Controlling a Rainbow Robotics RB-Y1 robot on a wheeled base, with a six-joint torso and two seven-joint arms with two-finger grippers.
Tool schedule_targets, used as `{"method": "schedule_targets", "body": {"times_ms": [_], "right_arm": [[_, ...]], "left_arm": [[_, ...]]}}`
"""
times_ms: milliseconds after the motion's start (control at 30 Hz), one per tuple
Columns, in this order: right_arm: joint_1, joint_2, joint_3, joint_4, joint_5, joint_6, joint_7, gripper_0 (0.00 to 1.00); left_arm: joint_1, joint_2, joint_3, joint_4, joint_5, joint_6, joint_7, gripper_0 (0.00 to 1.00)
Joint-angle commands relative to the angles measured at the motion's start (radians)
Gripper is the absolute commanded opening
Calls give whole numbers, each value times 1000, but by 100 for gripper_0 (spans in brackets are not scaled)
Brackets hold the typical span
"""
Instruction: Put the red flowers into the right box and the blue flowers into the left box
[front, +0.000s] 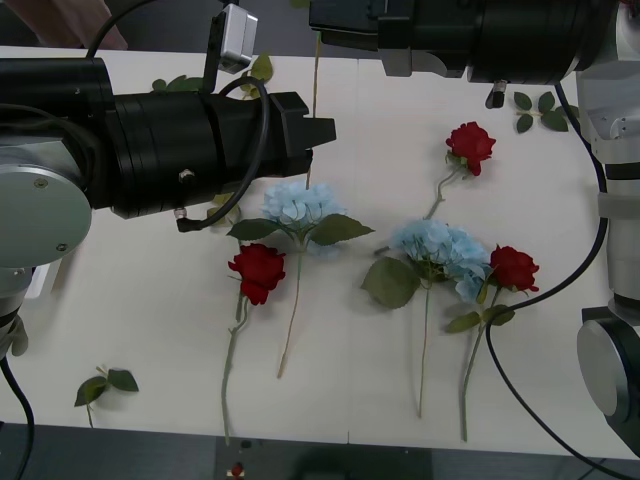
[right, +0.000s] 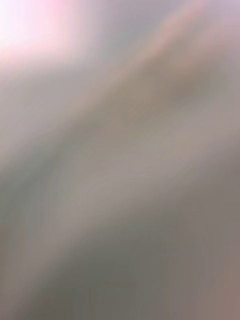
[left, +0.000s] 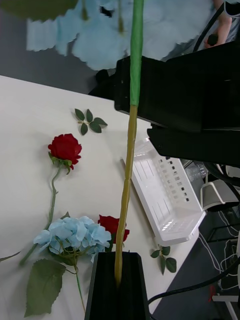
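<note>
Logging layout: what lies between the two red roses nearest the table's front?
Front view: a blue hydrangea head against the right rose, its big leaf, and another hydrangea's stem by the left rose.

On the table (front: 150, 330), 3 roses (front: 259, 271) lie among 2 hydrangeas (front: 300, 207).

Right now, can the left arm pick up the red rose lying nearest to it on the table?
Probably not yet. The left gripper is shut on the stem of a blue flower, so it is occupied. Nothing lies over that red rose.
</note>
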Motion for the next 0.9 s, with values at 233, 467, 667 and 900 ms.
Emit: {"method": "schedule_targets", "body": {"times_ms": [233, 467, 667, 900], "right_arm": [[-30, 3, -8, -15, -7, -4, -20, 100], [-30, 3, -8, -15, -7, -4, -20, 100], [-30, 3, -8, -15, -7, -4, -20, 100], [-30, 3, -8, -15, -7, -4, -20, 100]], "left_arm": [[-33, 38, 20, -11, 0, -9, 23, 0], [-29, 176, 149, -12, 39, 45, 25, 0], [0, 296, 342, 17, 126, 214, 14, 0], [146, 394, 587, 84, 224, 335, -87, 0]]}}
